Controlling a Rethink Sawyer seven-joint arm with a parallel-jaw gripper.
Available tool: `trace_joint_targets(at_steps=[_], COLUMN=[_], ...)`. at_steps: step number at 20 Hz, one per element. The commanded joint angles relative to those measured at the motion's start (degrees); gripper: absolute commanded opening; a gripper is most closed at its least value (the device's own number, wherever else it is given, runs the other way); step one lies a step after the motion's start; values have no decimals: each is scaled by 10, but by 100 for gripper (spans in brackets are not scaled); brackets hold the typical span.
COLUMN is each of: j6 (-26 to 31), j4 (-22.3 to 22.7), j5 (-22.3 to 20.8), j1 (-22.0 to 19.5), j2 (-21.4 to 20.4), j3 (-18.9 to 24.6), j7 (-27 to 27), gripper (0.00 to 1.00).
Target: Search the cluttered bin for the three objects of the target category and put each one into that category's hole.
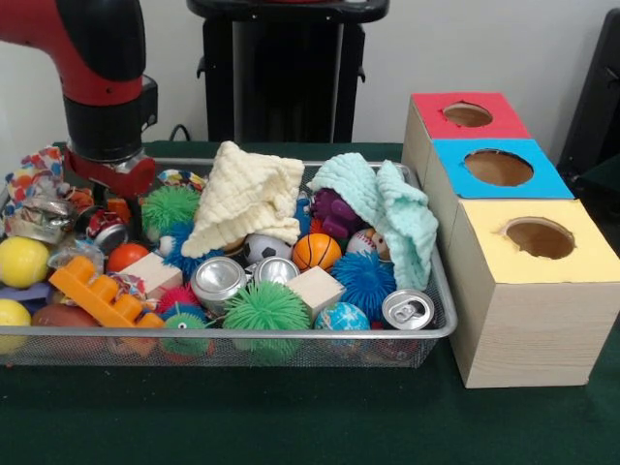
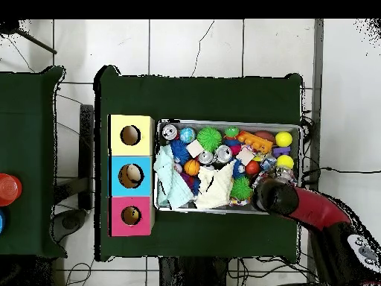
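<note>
Plush animals of the target kind cannot be picked out with certainty in the clutter; a purple soft shape (image 1: 336, 210) shows between two cloths at the far side of the silver wire-mesh bin (image 1: 438, 332). That bin sits on the dark green surface (image 1: 291, 417), just left of a pale wooden box. On the box, the round hole with the red surround (image 1: 468, 114) is farthest, the blue-surround hole (image 1: 498, 167) is in the middle and the yellow-surround hole (image 1: 540, 237) is nearest. A cream waffle cloth (image 1: 244, 194) and a mint cloth (image 1: 397, 215) drape over balls, cans and blocks. The red and black arm's pincer (image 1: 108, 174) hangs over the bin's far left corner; it is open.
</note>
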Motion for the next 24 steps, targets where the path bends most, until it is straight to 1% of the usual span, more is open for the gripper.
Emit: trace_joint_targets(at_steps=[1, 3, 5, 6, 11, 13, 20, 24], j6=[66, 70, 69, 65, 3, -18, -63, -75], j4=[24, 40, 47, 47, 30, 28, 24, 26], j5=[24, 27, 26, 25, 14, 13, 12, 16], j1=[-7, -5, -7, -6, 0, 2, 14, 23], j2=[-64, -82, -84, -79, -17, -1, 32, 36], j3=[-10, -12, -9, -11, -19, -20, -29, -36], j7=[32, 36, 35, 39, 65, 74, 89, 92], gripper=[100, 100, 100, 100, 100, 100, 100, 100])
